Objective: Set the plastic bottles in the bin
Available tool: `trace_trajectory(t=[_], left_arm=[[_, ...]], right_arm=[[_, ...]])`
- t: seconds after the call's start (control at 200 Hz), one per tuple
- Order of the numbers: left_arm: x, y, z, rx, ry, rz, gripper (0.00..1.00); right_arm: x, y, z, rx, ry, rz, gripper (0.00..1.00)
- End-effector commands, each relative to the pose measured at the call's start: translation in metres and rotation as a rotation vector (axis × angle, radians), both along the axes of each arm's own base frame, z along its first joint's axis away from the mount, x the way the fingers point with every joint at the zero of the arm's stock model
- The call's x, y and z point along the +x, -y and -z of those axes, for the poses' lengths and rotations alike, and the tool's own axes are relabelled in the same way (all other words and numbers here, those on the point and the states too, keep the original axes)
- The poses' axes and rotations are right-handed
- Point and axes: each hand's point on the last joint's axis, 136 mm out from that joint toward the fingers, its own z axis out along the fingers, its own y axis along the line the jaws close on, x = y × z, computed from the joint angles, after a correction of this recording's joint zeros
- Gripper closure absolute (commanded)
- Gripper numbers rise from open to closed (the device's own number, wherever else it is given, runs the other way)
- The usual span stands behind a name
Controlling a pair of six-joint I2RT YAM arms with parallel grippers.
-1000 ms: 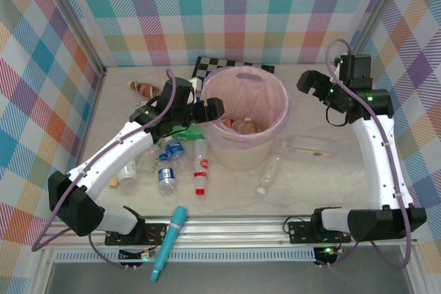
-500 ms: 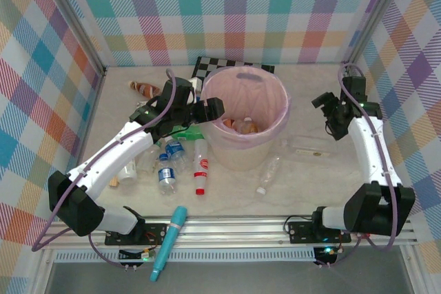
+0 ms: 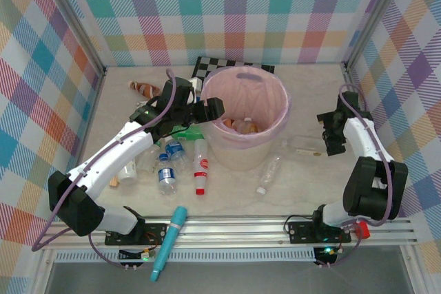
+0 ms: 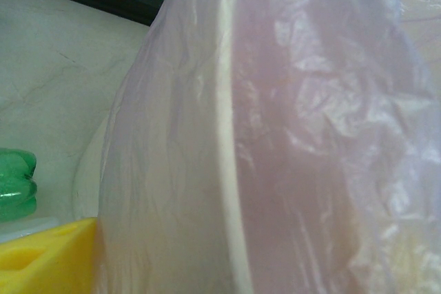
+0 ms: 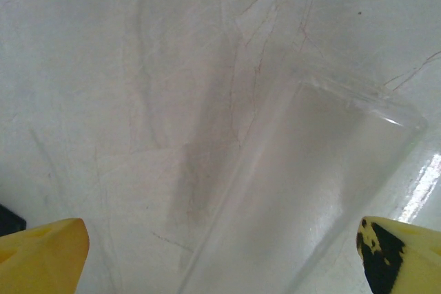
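Right pincer [image 5: 222,249] hangs low over the bench [image 3: 303,191], off to the right of the bin [image 3: 281,105]. Its jaws are spread wide, a yellow pad in each lower corner of the wrist view, and a clear bottle [image 5: 303,191] lies flat beneath them, ungripped.

Over to the left pincer [image 3: 215,109] — it sits at the bin's left rim with its jaws parted. One yellow finger [image 4: 41,253] shows, and the pink liner is right up against the camera.

A couple of bottles [image 3: 244,126] lie inside the bin. The others lie out on the bench:
- a green bottle [image 3: 193,131] just beside the bin's left wall
- two blue-labelled bottles [image 3: 165,175] near it
- a red-capped bottle [image 3: 200,170]
- another clear bottle [image 3: 267,175] in front of the bin
- a brown-labelled bottle [image 3: 142,89] at the back left

A teal tube [image 3: 170,239] rests on the near rail.
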Motion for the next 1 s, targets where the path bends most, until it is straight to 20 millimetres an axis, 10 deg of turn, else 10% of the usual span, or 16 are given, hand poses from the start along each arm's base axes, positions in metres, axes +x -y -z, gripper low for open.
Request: trace_trajectory(t=[0.0,0.495,0.995], left_arm=[[-0.004,0.001,0.006,0.028,-0.010,0.007,0.17],[-0.004,-0.001,0.008,0.035,-0.015,0.000,0.17],[-0.004,-0.003,0.009,0.039,-0.014,-0.007,0.17]], right_arm=[[0.001,0.000,0.017,0.051,-0.010,0.062,0.01],[0.002,-0.004,0.087,0.125,-0.132,0.099,0.00],[-0.005,-0.007,0.100,0.146,-0.158,0.095,0.13]])
